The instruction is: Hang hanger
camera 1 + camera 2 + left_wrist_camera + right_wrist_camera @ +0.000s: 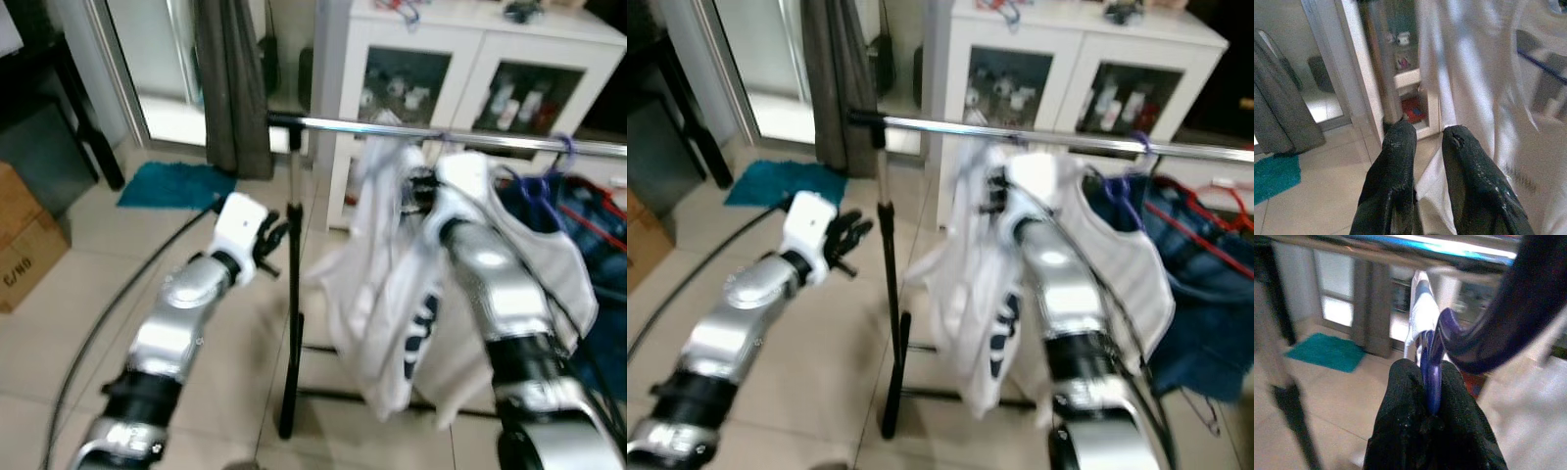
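I saw tiled floor [88, 323] around the clothes rail [470, 137], a white cabinet [470, 59] behind. My right gripper [1432, 396] pinched the purple hanger [1484, 333] just under the rail; my left gripper [1425, 147] hovered slightly parted beside the upright [292, 294].

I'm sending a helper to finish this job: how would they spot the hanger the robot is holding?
Find the chrome clothes rail before the white cabinet. Just under it the right gripper pinches a purple hanger carrying a white shirt. The neighbouring purple hanger already hooks the rail beside blue garments.
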Tool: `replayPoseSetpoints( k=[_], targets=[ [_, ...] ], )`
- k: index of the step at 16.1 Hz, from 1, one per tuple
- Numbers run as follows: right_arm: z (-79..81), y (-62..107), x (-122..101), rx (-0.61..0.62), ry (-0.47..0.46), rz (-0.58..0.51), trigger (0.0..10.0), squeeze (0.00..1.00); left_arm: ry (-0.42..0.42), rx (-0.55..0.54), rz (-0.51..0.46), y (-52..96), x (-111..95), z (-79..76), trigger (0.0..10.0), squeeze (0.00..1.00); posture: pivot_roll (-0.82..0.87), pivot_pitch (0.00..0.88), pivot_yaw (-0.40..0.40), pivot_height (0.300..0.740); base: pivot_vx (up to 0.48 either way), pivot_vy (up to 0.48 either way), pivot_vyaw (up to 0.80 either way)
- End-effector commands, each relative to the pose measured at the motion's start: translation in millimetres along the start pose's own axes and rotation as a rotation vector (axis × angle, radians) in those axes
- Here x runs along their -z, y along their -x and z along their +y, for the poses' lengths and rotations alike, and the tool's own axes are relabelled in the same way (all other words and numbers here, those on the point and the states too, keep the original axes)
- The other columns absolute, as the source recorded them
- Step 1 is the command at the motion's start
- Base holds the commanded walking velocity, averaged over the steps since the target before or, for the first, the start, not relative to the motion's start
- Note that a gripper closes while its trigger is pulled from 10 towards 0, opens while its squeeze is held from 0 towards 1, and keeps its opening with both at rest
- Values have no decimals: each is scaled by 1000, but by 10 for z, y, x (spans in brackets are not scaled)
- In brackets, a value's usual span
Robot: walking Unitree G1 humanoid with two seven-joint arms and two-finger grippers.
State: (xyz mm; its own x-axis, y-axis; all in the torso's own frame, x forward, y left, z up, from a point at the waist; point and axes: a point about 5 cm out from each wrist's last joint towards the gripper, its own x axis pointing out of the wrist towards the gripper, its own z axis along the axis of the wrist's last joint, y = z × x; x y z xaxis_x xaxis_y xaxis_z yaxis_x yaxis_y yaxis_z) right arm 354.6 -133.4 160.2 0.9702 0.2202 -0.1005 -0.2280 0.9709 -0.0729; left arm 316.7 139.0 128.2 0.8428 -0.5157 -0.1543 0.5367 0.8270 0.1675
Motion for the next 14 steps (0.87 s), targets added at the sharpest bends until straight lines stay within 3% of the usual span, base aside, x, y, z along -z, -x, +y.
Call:
replayPoseSetpoints(
  k=[1, 4, 8, 12, 14],
  targets=[
    [-81, -24, -46, 19, 10, -2, 10000, 0, 7, 74, -23, -41, -88, -96, 10000, 0, 67, 0, -27, 740, 0, 0, 0],
    [-101, -194, -74, 34, 36, 69, 10000, 0, -33, 192, -33, -57, -173, -105, 10000, 0, 64, 0, -26, 740, 0, 0, 0],
    [-145, -396, -175, 65, -1, 120, 10000, 0, -66, 332, -16, 4, -240, -115, 10000, 0, 69, 0, -27, 740, 0, 0, 0],
    [-168, -507, -313, 84, -43, 112, 10000, 0, -83, 356, -2, 62, -244, -74, 10000, 0, 83, 0, -38, 740, 0, 0, 0],
    [-124, -548, -326, 72, -17, 141, 10000, 0, -93, 367, 7, 108, -263, -52, 10000, 0, 90, 0, -50, 740, 0, 0, 0]
  ],
)
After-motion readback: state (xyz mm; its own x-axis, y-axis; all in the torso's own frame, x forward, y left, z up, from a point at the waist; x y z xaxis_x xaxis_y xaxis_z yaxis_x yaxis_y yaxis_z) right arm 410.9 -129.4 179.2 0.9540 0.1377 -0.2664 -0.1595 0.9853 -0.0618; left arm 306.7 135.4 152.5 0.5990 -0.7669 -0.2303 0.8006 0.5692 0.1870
